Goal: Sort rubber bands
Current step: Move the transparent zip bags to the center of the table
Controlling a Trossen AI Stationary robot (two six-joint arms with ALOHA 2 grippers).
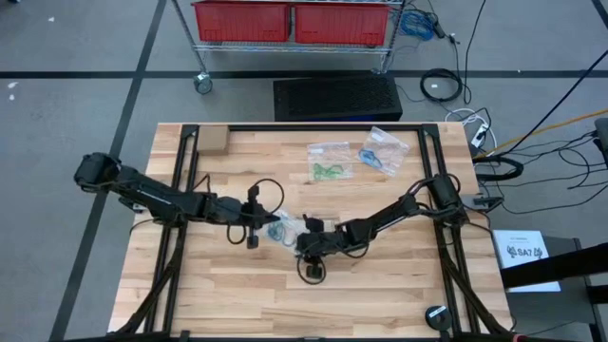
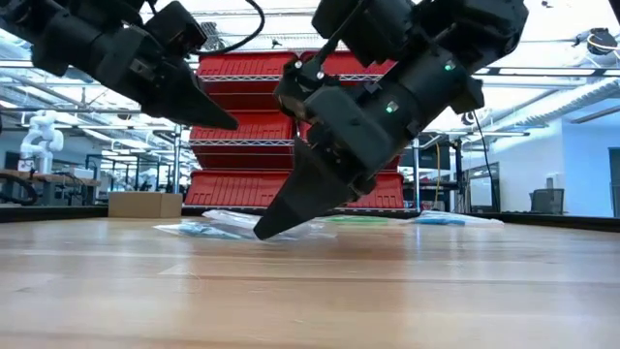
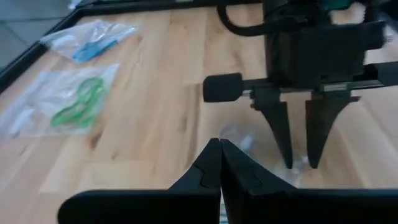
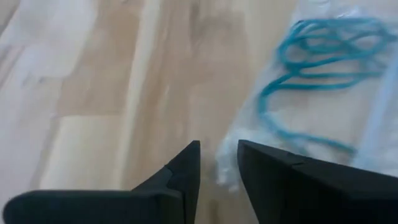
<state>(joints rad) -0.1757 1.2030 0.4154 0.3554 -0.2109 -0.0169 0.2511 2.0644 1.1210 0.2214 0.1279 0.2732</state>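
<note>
Red bins (image 1: 290,21) on a wire shelf fill the top of the high view, and below them a pale wooden table (image 1: 237,304) carries everything.

Three clear bags are visible. One holding bright green rubber bands (image 1: 329,172) and one holding blue rubber bands (image 1: 372,155) lie side by side right of centre in the upper part of the table. A third bag with teal rubber bands (image 4: 323,56) lies at the centre, between the two arms. How many loops sit in each bag cannot be counted; they overlap in tangles.

The right gripper (image 4: 217,158) is tipped down at the near edge of the teal bag, its fingers slightly parted with nothing between them. The left gripper (image 3: 219,149) hovers just beside it, above the table, fingers pressed together and empty.

Risks, as I judge them: the thin plastic could slide or crumple when the right fingers close, so they may catch only film, or miss entirely. The grippers are close enough to collide. A tangled band could drag others out with it.
</note>
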